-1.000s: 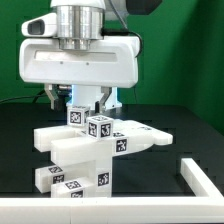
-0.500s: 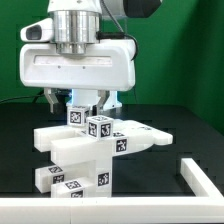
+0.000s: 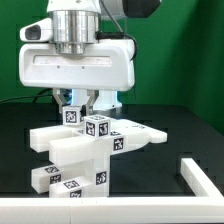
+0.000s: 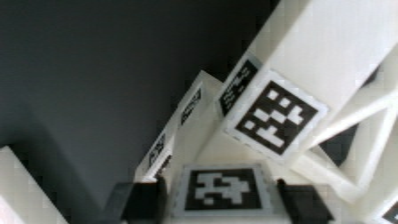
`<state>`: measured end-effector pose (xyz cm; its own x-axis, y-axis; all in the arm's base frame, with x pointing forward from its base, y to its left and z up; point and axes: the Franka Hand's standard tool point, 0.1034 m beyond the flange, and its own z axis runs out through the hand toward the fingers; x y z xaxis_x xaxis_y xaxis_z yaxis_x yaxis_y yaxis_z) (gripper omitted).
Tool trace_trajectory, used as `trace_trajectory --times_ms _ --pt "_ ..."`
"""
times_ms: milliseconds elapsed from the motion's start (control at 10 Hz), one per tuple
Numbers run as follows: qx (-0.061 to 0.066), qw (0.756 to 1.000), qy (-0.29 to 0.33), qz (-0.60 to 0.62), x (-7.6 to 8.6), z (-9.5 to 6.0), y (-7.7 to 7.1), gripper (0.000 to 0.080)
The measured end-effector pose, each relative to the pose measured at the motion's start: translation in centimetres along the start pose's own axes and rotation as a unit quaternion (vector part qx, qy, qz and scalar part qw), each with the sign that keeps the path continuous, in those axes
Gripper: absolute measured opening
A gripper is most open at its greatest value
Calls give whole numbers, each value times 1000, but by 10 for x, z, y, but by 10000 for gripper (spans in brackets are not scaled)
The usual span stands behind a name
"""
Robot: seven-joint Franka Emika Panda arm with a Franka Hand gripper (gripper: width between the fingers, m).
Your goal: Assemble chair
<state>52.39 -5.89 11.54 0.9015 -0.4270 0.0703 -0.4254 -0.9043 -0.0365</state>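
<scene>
We see a green backdrop [image 3: 190,70] filling the back of the exterior view, evenly lit and plain. Below it lies a black bench [image 3: 185,125], matte, with soft glare near its far edge. A white L-shaped rail [image 3: 200,180] sits on the bench at the exterior view's right, its corner near the front. In the wrist view, we make out the dark bench top [image 4: 89,70] and white tagged blocks.

It looked like a robotics lab: a green backdrop [image 3: 190,60] hung behind a black tabletop [image 3: 170,115], a white border rail [image 3: 203,178] fenced its corner, and square tag markers [image 3: 98,128] covered the white parts.
</scene>
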Motion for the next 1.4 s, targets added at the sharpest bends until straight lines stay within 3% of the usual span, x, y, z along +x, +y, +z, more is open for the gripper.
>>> trace_trajectory --times_ms 300,500,700,800,900,1000,1100,1200,1300,1400 --pt "4 985 3 172 1 1 -2 285" --pt "16 948 2 317 2 1 -4 285" --pt "36 907 -3 419 3 1 -5 285" --pt "36 907 -3 420 3 1 -5 285" --pt "36 911 -2 411 3 1 -5 369" --pt "36 915 -2 403 3 1 -5 506" --pt "34 931 1 362 4 0 -3 506" --pt "34 963 3 266 7 -1 -1 620" --pt "34 985 4 171 11 -4 -1 644" --pt "23 996 5 85 11 -5 -3 648"
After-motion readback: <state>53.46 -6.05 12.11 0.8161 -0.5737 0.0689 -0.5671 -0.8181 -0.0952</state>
